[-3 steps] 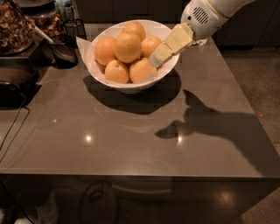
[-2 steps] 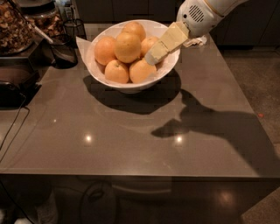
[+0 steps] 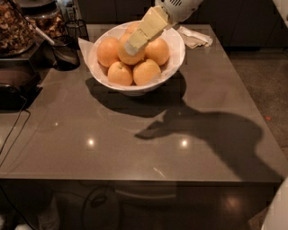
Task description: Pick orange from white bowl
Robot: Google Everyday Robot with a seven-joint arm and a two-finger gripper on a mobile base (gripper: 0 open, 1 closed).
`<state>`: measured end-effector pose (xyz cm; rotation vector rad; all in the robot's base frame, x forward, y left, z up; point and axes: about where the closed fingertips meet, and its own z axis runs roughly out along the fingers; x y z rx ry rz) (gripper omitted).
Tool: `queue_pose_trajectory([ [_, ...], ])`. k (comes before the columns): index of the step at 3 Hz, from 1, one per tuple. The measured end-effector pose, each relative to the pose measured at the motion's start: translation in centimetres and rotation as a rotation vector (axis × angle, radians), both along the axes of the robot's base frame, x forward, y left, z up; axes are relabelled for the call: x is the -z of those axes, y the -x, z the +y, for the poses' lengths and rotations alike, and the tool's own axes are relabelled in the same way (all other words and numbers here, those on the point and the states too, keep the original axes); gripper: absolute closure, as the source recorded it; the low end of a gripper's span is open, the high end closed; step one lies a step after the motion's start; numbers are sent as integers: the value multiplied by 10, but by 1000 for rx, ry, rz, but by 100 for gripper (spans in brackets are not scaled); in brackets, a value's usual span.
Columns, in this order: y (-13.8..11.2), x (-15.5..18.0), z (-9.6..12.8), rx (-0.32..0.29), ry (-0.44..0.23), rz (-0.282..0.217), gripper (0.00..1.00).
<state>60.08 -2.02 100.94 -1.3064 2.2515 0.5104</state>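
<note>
While the gripper (image 3: 134,44) hangs over the white bowl (image 3: 139,88), its tip is right at the top of the orange (image 3: 128,59). I cannot tell if it touches the fruit. The gripper is spread wide open, though it looks like one pale yellow slab. It comes in on a slant from 1 o'clock, from the white arm (image 3: 180,6) at the top edge.

The orange is the big one in the middle of the pile, and it sits highest. Five other oranges lie around it in the bowl. One is at 9 o'clock (image 3: 107,51), one at 3 o'clock (image 3: 158,50), one at 7 o'clock (image 3: 120,73), and one at 5 o'clock (image 3: 146,72). The last, at 12 o'clock (image 3: 132,28), is mostly hidden. White lining paper (image 3: 84,45) pokes over the rim at 10 o'clock.

The bowl stands on the grey table (image 3: 112,148), toward the table's 12 o'clock side. A crumpled white napkin (image 3: 194,38) lies on the table near the bowl at 2 o'clock. A dark container (image 3: 65,53) stands near the bowl at 9 o'clock. The arm's dark shadow (image 3: 211,132) falls on the table at 5 o'clock from the bowl.
</note>
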Motion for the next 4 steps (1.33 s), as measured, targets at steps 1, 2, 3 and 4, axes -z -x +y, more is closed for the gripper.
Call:
queue_pose_trajectory([
  [1, -4, 5, 1, 22, -15, 4, 0],
  [2, -23, 11, 12, 79, -5, 13, 0],
  [3, -40, 18, 22, 145, 48, 41, 0],
  [4, -51, 28, 27, 202, 111, 67, 0],
])
